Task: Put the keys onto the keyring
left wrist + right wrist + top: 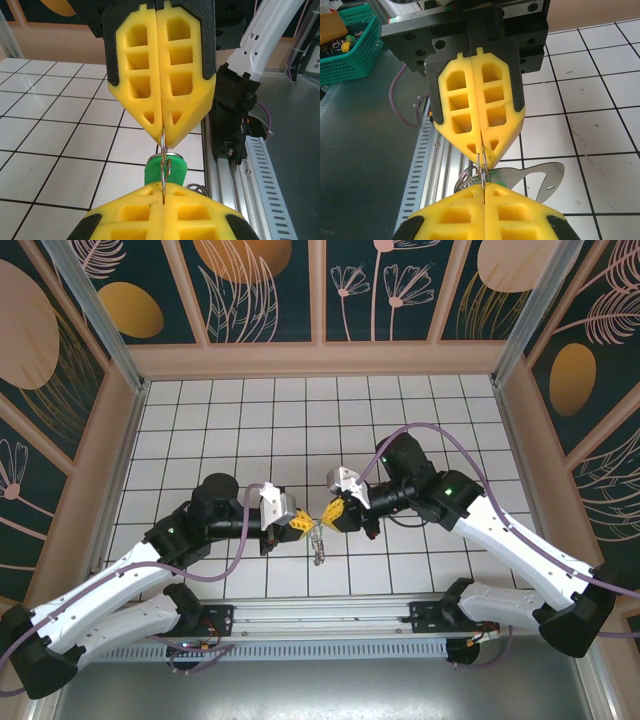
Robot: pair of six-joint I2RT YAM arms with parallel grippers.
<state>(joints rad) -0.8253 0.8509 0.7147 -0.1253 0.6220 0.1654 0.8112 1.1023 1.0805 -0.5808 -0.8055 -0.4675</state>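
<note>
Just toward 6 o'clock from the middle of the table (300,420), your left gripper (298,523) and right gripper (333,512) meet tip to tip, left at 9 o'clock and right at 3, both with jaws closed on the thin wire of the keyring (163,150). The green-headed key (165,171) sits against that wire right at the left tips. Expect the ring to be light, stiff, springy and slick, so pinch it flat across the wire, and take the tiny key by its green head, which likely offers better purchase than bare metal.
</note>
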